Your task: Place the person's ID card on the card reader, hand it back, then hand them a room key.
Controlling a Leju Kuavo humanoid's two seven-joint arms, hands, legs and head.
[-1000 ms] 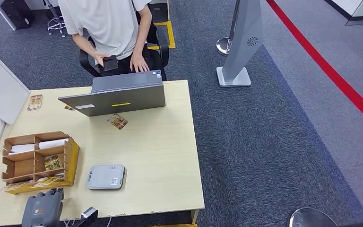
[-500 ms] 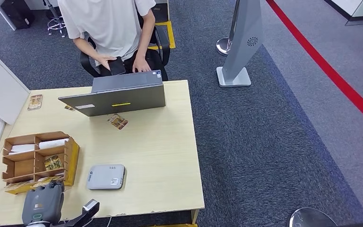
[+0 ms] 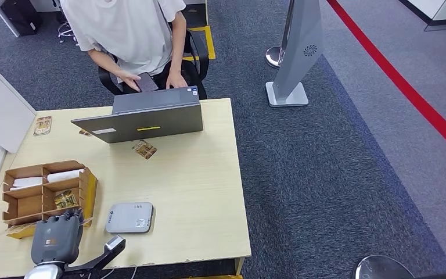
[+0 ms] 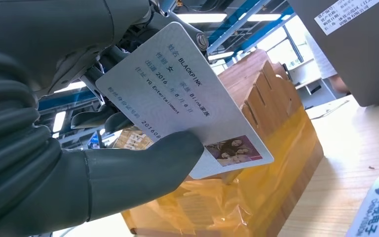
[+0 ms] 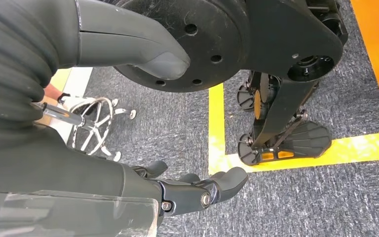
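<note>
Left robot hand (image 4: 103, 148) pinches ID card (image 4: 182, 98) by one edge, thin hold. Reader (image 3: 130, 217) just right; box (image 3: 46, 195) ahead: you could snag it. Right robot hand (image 5: 197, 190) slack, empty.

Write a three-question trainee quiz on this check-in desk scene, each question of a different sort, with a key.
1. True or false: the left hand holds the ID card.
2. Which lies nearest the left hand on the table? A) the laptop B) the grey card reader C) the loose card near the laptop
3. Fill in: the right hand hangs over the ____ with nothing in it.

Key:
1. True. In the left wrist view the thumb presses the card against the fingers.
2. B. The reader lies just beside the hand, next to the cardboard organizer.
3. Floor, grey carpet with yellow tape.
</note>
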